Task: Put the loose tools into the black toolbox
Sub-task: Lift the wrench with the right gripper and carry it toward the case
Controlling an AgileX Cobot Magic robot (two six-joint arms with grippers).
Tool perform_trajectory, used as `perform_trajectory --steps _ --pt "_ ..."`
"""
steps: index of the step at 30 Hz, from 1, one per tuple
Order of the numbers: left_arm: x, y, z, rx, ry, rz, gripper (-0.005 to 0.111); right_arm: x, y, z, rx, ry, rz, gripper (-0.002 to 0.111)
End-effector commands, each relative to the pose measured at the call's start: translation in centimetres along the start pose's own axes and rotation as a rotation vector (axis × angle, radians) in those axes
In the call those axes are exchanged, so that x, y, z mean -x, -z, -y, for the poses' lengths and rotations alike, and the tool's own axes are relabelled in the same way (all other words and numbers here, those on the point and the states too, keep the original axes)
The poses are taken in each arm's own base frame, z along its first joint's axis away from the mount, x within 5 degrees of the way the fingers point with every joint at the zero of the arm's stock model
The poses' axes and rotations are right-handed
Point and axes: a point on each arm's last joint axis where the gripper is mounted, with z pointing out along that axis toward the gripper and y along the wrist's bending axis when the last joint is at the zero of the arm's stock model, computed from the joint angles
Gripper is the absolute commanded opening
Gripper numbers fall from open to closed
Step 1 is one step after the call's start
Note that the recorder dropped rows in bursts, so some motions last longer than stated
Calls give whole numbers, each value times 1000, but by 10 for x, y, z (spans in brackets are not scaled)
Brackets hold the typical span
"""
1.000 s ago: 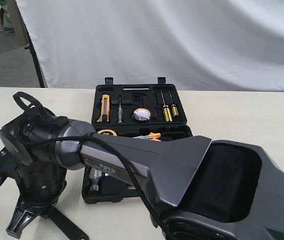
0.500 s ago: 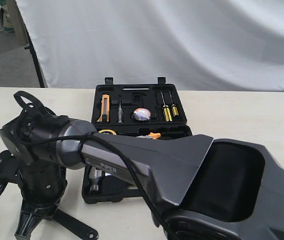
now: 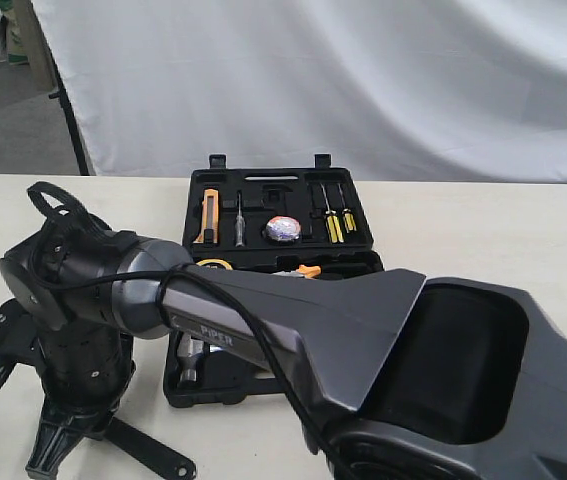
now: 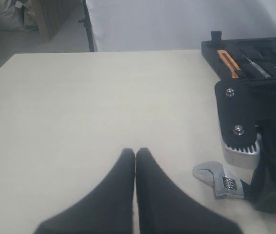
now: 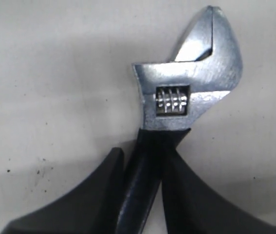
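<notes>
Your right gripper (image 5: 145, 161) is clamped on the black handle of the wrench (image 5: 189, 87). The wrench lies on the table (image 4: 79, 97), left of the open toolbox (image 3: 361, 262) and closer to the near edge. The toolbox sits mid-table toward the far edge. Your left gripper (image 4: 135, 155) has its 2 fingers pressed together, holding nothing.

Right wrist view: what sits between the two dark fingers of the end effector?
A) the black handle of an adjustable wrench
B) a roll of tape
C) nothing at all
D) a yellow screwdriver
A: the adjustable wrench lies on the table with its black handle between the fingers of the right end effector, its silver head sticking out beyond them.
</notes>
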Motion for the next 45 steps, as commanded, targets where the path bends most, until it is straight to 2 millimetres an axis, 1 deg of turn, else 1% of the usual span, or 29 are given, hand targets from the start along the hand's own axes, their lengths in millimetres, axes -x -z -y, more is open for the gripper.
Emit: perform_trajectory --steps 1,2,3,4,5,8,11,13,15,17,21,24,26,30,34,38,42,44,45 --pt "2 0 -1 21 0 20 1 -11 -20 -9 64 -60 -106 42" --pt "2 0 -1 21 0 20 1 -11 -19 -9 62 -80 -105 48" --pt "2 0 -1 21 0 20 1 -10 -16 -8 60 -85 -100 52" --pt "2 0 -1 21 0 20 1 -10 -15 -8 57 -84 -98 55" --pt "2 0 -1 21 0 20 1 -9 -9 -7 49 -82 -87 56" --pt "2 0 -1 21 0 20 1 -3 7 -3 18 -92 -43 56" --pt "2 0 -1 21 0 20 1 5 26 2 -6 -162 16 56" --pt "2 0 -1 21 0 20 1 7 32 6 -41 -201 36 56" --pt "2 0 -1 21 0 20 1 13 34 11 -86 -231 104 56" --pt "2 0 -1 21 0 20 1 17 31 16 -129 -266 149 56" --pt "2 0 -1 21 0 20 1 19 19 23 -197 -352 184 56" --pt "2 0 -1 21 0 20 1 21 7 27 -174 -453 227 56" --pt "2 0 -1 21 0 20 1 22 2 29 -164 -485 252 56" --pt "2 0 -1 21 0 20 1 20 -3 33 -156 -537 246 56" --pt "2 0 -1 21 0 20 1 20 -5 28 -101 -592 238 56" --pt "2 0 -1 21 0 20 1 23 -5 21 -24 -584 247 56" --pt "2 0 -1 21 0 20 1 22 -5 20 -15 -572 231 56" --pt "2 0 -1 21 0 20 1 19 -10 17 -11 -559 185 56" --pt "2 0 -1 21 0 20 1 16 -16 16 -9 -533 148 56"
